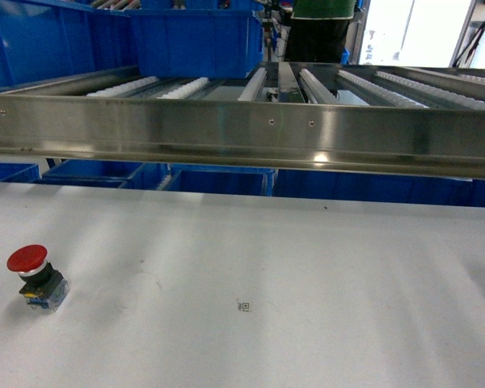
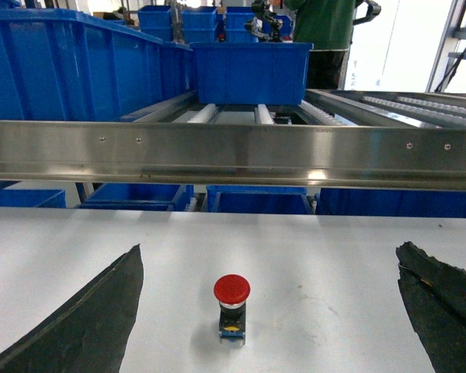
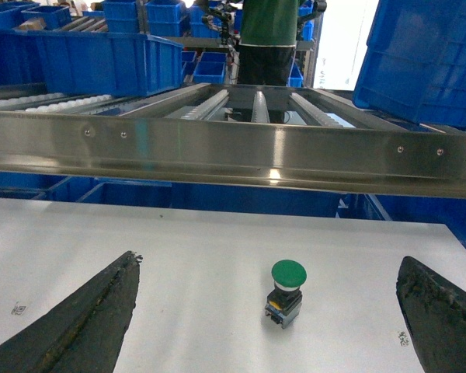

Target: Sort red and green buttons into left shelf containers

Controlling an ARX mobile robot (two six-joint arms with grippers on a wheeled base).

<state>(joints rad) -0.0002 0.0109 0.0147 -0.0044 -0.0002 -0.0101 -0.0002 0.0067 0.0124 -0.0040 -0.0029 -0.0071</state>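
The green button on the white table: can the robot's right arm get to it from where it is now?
Probably yes. In the right wrist view the green button stands upright on the white table, between the open fingers of the right gripper and slightly ahead, with nothing in between.

A green button (image 3: 286,293) stands upright on the white worktop (image 3: 217,264), between the right pincer's (image 3: 268,326) spread dark fingers (image 3: 85,326), below a steel rail (image 3: 233,151) and blue crates (image 3: 101,58).
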